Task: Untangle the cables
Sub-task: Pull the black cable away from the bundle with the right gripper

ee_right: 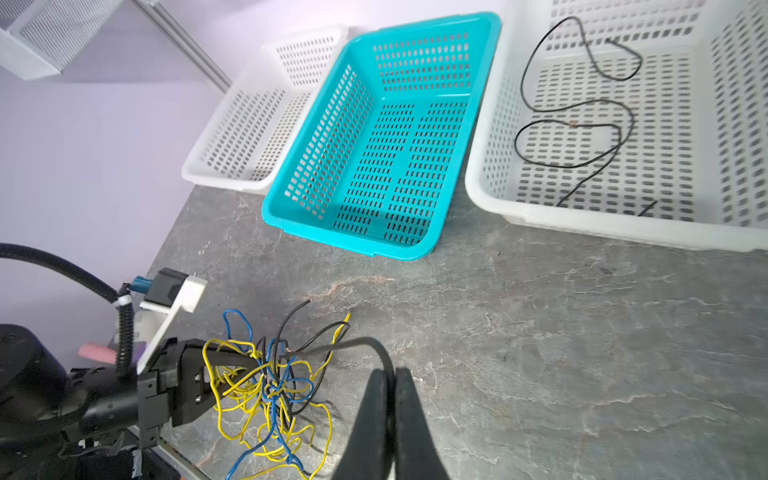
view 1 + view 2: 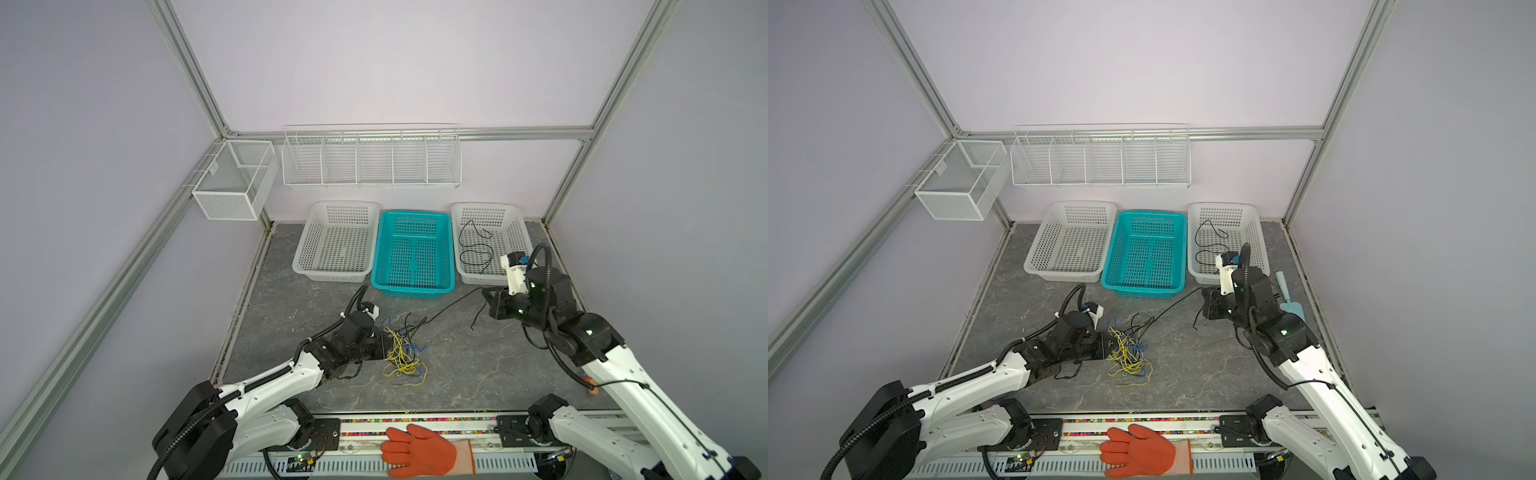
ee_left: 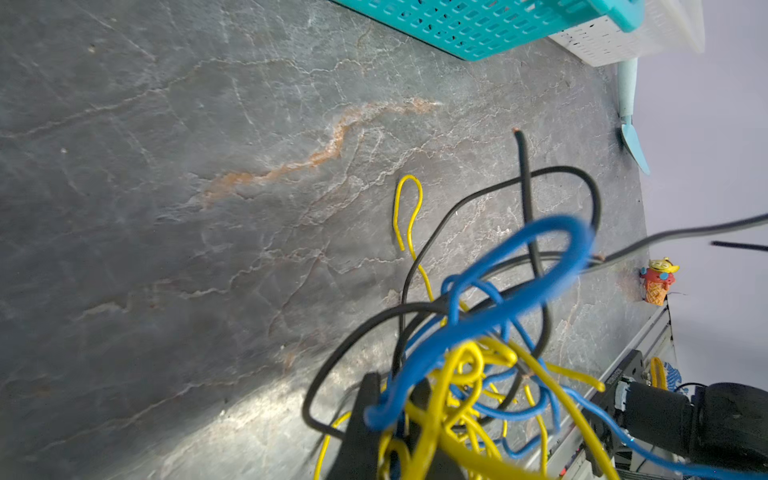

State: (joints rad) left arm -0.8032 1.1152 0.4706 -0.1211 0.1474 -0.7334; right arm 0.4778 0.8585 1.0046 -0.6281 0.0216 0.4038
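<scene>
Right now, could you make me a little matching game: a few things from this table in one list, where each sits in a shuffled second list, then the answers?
Things:
1. teal basket
2. orange glove
3. coiled black cable
4. cable tangle

Places:
A. on the front rail
B. at the left end effector
C. between the left white basket and the right white basket
D. inside the right white basket

Pairs: 1-C, 2-A, 3-D, 4-B.
</scene>
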